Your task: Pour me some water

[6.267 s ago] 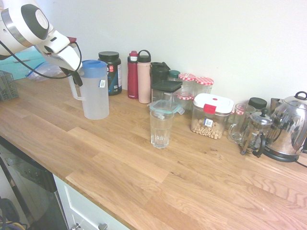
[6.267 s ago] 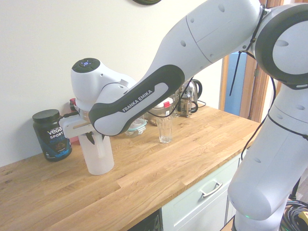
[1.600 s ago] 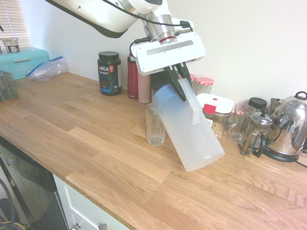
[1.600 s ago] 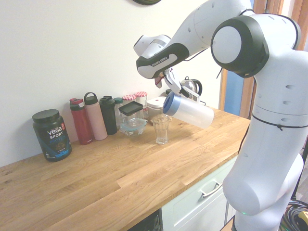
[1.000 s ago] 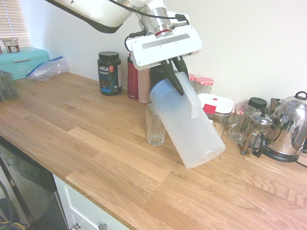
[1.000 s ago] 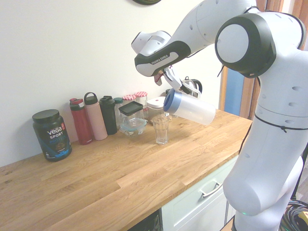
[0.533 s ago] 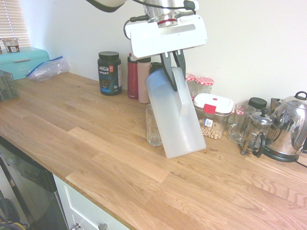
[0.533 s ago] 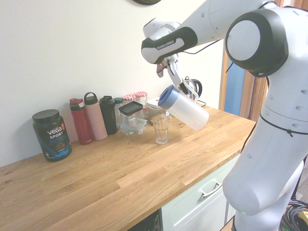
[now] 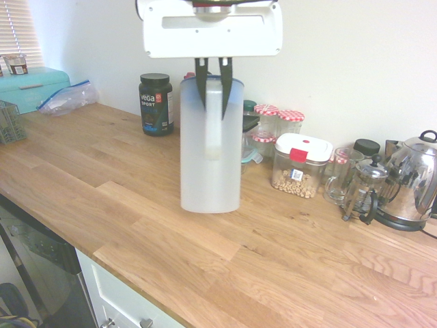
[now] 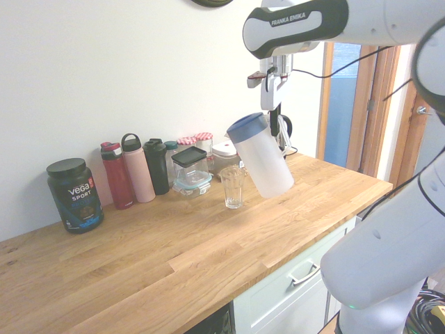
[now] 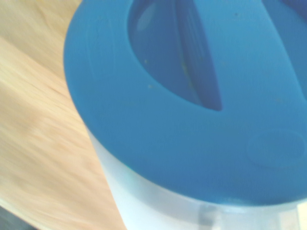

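Swinging back near upright: pitcher was tipped over the glass half a second ago, now lifted clear above the desk. Jaws clamp its handle. Water sits in the glass, level unclear; pour looks finished.

Jug: frosted matt plastic; lid smooth blue plastic. Counter: oiled wood, visible grain. Glass beside jug: clear, ribbed. Kettle beyond jug: polished metal.
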### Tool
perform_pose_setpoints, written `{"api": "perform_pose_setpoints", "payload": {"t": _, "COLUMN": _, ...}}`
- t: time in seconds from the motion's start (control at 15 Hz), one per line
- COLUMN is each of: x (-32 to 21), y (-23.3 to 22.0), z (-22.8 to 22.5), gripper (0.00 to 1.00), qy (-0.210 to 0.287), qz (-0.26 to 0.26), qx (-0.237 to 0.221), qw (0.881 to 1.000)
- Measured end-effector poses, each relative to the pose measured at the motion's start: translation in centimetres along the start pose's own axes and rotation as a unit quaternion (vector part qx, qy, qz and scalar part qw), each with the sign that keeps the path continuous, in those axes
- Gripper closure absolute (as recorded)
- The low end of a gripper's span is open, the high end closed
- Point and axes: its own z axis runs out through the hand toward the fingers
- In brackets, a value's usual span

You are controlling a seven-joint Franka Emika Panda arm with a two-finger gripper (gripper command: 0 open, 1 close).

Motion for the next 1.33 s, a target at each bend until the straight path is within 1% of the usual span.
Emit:
{"api": "perform_pose_setpoints", "payload": {"t": 0.2, "x": -5.8, "y": -4.2, "z": 0.0, "gripper": 1.00, "qy": 0.013, "qz": 0.071, "qx": 0.039, "qw": 0.997}}
{"api": "perform_pose_setpoints", "payload": {"t": 0.4, "x": -11.4, "y": -10.6, "z": 1.3, "gripper": 1.00, "qy": 0.038, "qz": 0.135, "qx": 0.071, "qw": 0.988}}
{"api": "perform_pose_setpoints", "payload": {"t": 0.53, "x": -13.5, "y": -15.8, "z": 2.0, "gripper": 1.00, "qy": 0.078, "qz": 0.166, "qx": 0.091, "qw": 0.979}}
{"api": "perform_pose_setpoints", "payload": {"t": 0.67, "x": -14.6, "y": -20.9, "z": 2.5, "gripper": 1.00, "qy": 0.132, "qz": 0.184, "qx": 0.106, "qw": 0.968}}
{"api": "perform_pose_setpoints", "payload": {"t": 0.8, "x": -14.4, "y": -24.5, "z": 2.9, "gripper": 1.00, "qy": 0.191, "qz": 0.198, "qx": 0.129, "qw": 0.953}}
{"api": "perform_pose_setpoints", "payload": {"t": 0.93, "x": -13.0, "y": -27.2, "z": 3.9, "gripper": 1.00, "qy": 0.240, "qz": 0.211, "qx": 0.147, "qw": 0.936}}
{"api": "perform_pose_setpoints", "payload": {"t": 1.0, "x": -12.5, "y": -28.5, "z": 5.0, "gripper": 1.00, "qy": 0.247, "qz": 0.214, "qx": 0.145, "qw": 0.934}}
{"api": "perform_pose_setpoints", "payload": {"t": 1.2, "x": -11.8, "y": -31.4, "z": 8.0, "gripper": 1.00, "qy": 0.225, "qz": 0.211, "qx": 0.130, "qw": 0.942}}
{"api": "perform_pose_setpoints", "payload": {"t": 1.33, "x": -11.3, "y": -33.2, "z": 8.8, "gripper": 1.00, "qy": 0.212, "qz": 0.209, "qx": 0.128, "qw": 0.946}}
